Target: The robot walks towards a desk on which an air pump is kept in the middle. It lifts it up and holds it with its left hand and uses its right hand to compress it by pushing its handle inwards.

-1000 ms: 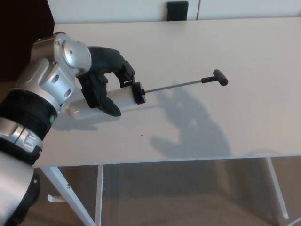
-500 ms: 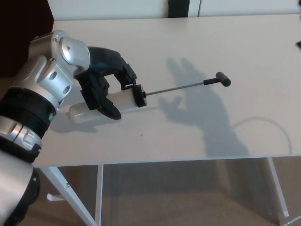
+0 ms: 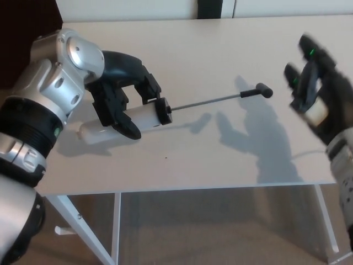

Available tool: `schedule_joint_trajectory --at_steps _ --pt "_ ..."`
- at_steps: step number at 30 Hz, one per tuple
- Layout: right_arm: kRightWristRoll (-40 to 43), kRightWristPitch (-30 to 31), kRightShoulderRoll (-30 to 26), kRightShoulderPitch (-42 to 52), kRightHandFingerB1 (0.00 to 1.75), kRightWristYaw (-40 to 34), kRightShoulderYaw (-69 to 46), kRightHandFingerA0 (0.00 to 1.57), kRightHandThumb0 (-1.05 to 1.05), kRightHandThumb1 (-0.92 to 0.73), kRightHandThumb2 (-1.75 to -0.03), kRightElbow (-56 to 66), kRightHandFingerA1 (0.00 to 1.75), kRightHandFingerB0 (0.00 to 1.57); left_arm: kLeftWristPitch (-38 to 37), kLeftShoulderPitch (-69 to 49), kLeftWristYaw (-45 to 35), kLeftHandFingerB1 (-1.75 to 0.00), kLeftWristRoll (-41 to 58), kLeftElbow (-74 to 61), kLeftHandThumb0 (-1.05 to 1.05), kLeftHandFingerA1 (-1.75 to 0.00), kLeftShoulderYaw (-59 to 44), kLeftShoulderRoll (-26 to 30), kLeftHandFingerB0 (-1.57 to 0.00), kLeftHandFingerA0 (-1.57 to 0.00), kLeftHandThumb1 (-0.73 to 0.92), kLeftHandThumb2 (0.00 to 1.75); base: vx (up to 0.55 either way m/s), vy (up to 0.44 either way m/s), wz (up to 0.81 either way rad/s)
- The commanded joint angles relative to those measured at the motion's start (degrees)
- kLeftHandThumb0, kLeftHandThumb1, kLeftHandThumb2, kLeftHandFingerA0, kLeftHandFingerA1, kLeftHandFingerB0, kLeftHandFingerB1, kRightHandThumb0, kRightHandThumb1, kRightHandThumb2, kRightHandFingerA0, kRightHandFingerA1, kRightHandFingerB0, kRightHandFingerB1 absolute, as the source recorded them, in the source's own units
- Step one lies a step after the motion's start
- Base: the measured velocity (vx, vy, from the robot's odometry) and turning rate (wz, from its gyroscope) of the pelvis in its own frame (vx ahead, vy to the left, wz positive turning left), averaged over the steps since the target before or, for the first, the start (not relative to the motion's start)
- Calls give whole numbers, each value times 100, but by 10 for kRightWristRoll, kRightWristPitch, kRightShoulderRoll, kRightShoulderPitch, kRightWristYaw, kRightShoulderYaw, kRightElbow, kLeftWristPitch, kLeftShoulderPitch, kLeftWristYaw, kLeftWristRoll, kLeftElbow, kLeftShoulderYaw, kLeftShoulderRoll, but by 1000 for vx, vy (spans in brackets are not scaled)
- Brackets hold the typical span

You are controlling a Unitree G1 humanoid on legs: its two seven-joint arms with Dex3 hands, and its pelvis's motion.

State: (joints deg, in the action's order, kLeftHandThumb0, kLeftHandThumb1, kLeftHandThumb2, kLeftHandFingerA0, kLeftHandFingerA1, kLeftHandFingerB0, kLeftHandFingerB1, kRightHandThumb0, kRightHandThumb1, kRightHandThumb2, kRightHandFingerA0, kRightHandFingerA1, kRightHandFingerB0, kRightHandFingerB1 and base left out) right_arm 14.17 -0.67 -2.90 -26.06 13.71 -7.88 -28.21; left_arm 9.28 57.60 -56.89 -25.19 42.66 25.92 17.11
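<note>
White-barrelled air pump with thin metal rod point(image 3: 144, 117) sits above the white desk point(image 3: 220, 149), left of centre. Black left hand point(image 3: 124, 94) wraps its barrel. Black T-handle point(image 3: 263, 90) points right. Black right hand point(image 3: 320, 94) is right of the T-handle, apart from it.

A pale, off-white desk point(image 3: 220, 49) fills most of the view, its front edge running straight across the lower part and white metal legs point(image 3: 83, 226) angling down beneath it toward a brownish floor point(image 3: 220, 232). Nothing can be seen resting flat on the top; only soft grey shadows point(image 3: 259, 138) spread over the right half. A dark object point(image 3: 209, 8) stands at the far edge, against the wall.
</note>
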Motion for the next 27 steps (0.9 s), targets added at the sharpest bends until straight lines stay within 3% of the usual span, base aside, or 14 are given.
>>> schedule_joint_trajectory --at_steps 1,3,4,6,7,10,12,20,27 --pt "15 -35 16 53 0 42 6 0 -81 -66 -91 15 2 0 -3 -20 -11 -123 16 -18 -17 -137 -6 16 -89 -108 62 100 0 0 0" --pt "26 -31 21 66 0 52 4 0 -81 -66 -91 24 2 0 1 -25 -10 -123 19 -22 -17 -137 -7 15 -89 -108 62 100 0 0 0" --pt "32 -29 25 74 1 56 3 0 -68 -81 -64 30 1 0 2 -28 -10 -124 20 -25 -17 -141 -7 15 -88 -106 61 100 0 0 0" --pt "36 -27 30 82 1 60 2 0 -68 -81 -64 36 1 0 3 -30 -10 -124 21 -27 -17 -141 -8 16 -88 -106 61 100 0 0 0" --pt "40 -26 33 90 0 62 1 0 -71 -66 -87 43 1 0 -3 -31 -9 -120 19 -30 -19 -137 -6 18 -87 -106 63 95 0 0 0" --pt "42 -24 37 99 0 63 0 0 -71 -66 -87 52 1 0 -11 -33 -8 -120 17 -34 -19 -137 -3 21 -87 -106 63 95 0 0 0" --pt "33 -30 39 118 5 60 6 0 -91 -79 -110 75 8 0 -7 -36 -8 -123 21 -35 -18 -137 -5 20 -90 -108 62 99 0 0 0" --pt "22 -34 40 144 5 56 17 0 -93 -78 -111 129 6 0 -7 -40 -13 -131 28 -31 -17 -142 -5 18 -90 -109 62 102 0 0 0" --pt "11 -35 23 150 4 62 32 0 -94 -82 -114 211 5 0 14 -45 -16 -133 25 -40 -16 -152 -3 18 -82 -98 70 86 0 0 0"
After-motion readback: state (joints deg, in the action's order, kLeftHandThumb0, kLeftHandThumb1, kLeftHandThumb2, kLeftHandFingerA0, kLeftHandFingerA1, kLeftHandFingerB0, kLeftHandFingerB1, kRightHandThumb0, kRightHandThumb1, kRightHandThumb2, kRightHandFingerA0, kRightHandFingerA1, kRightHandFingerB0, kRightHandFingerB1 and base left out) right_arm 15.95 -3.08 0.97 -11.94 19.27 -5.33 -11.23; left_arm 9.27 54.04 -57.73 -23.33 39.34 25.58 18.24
